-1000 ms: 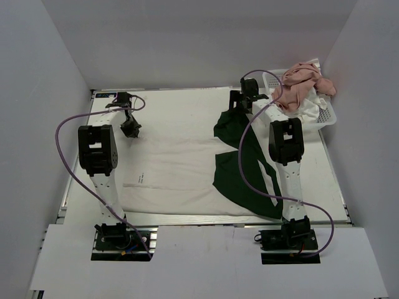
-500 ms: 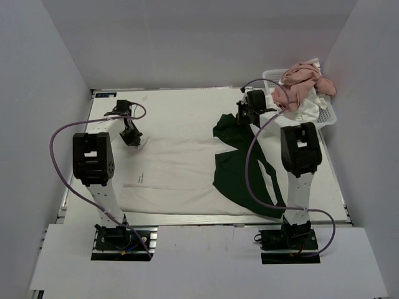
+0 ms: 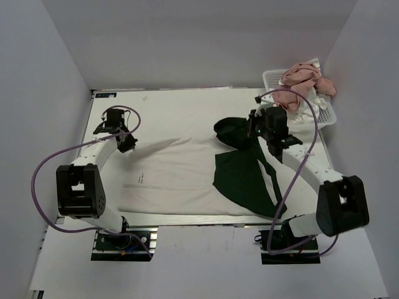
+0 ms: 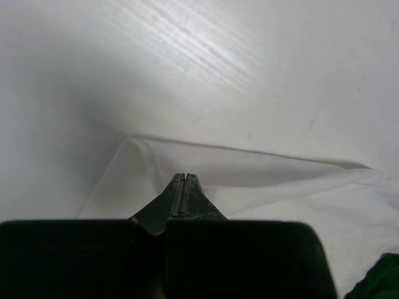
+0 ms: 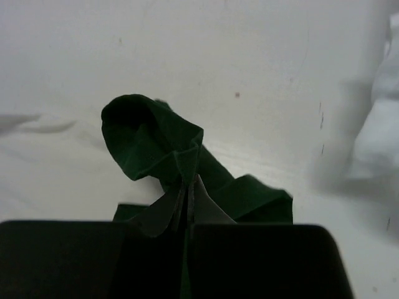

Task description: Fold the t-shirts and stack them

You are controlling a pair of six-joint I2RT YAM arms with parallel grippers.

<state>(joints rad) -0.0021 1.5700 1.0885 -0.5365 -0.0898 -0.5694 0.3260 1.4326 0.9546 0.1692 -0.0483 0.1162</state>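
One t-shirt (image 3: 181, 177), left hand (image 4: 182, 184) pinching white corner, right hand (image 5: 189, 190) green sleeve

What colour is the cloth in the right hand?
Dark green cloth sleeve, best seen from the right wrist.

robot lab test cell, not a home: plain white panels (image 3: 199, 43) box in the space behind and to both sides of the left pincer (image 3: 128, 144) and right pincer (image 3: 252, 128), over a bare white table (image 3: 181, 109). nearer than the pincers, an aluminium rail (image 3: 199, 219) edges the table, the arm bases (image 3: 118, 237) sit on bolted plates, and purple cables (image 3: 37, 180) loop off the arms. props: a t-shirt (image 3: 181, 174) spread under the pincers, a white basket (image 3: 269, 78) just right of and beyond the right pincer.
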